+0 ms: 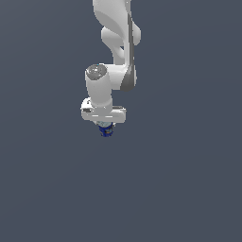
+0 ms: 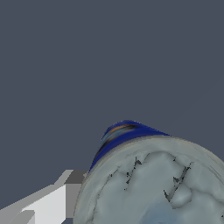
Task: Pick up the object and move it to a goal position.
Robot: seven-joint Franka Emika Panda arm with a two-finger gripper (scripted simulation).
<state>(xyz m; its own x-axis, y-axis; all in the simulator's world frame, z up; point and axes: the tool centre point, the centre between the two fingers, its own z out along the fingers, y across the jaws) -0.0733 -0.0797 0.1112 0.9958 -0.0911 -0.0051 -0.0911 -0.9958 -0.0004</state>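
Blue and small, the can (image 1: 106, 129) sits right under the white end effector (image 1: 105, 124), very close to the wrist camera. I cannot tell if it is pinched yet. Best to squeeze it snugly in the middle, then lift slowly.

Dark-blue can (image 1: 106, 129), silvery top, upright beneath tool (image 1: 105, 125).

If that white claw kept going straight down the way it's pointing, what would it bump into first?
The gripper points downward with the small blue can right at its fingertips. Beyond the can, only plain gray ground shows; how far below is unclear.
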